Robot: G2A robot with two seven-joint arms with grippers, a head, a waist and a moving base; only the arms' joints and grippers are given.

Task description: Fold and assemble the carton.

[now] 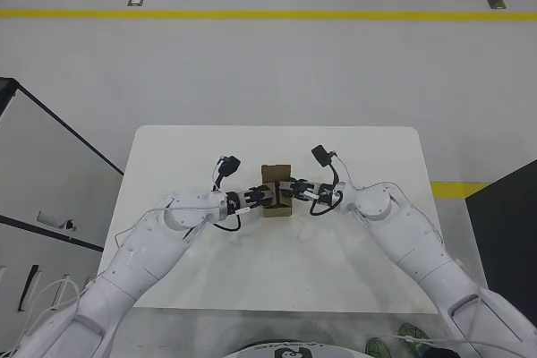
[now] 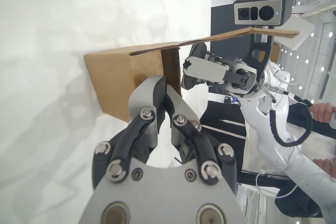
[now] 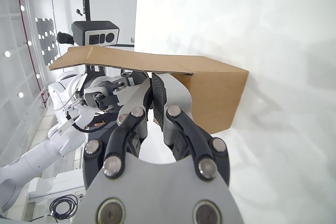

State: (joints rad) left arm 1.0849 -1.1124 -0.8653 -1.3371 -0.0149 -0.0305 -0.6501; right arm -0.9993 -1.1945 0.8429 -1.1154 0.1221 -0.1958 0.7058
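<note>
One carton (image 1: 275, 183), two grippers on it, one table (image 1: 358, 268).
Top view: the brown carton sits mid-table, with the left gripper (image 1: 262, 199) touching it at 8 o'clock and the right gripper (image 1: 287, 190) touching at 3 o'clock. Left wrist view: the left fingers (image 2: 143, 101) are pressed together, against a side flap (image 2: 170, 64), and the carton is right at their tips. Right wrist view: the right fingers (image 3: 177, 93) are squeezed together against the carton's open end, and one long flap (image 3: 126, 59) reaches past them.
</note>
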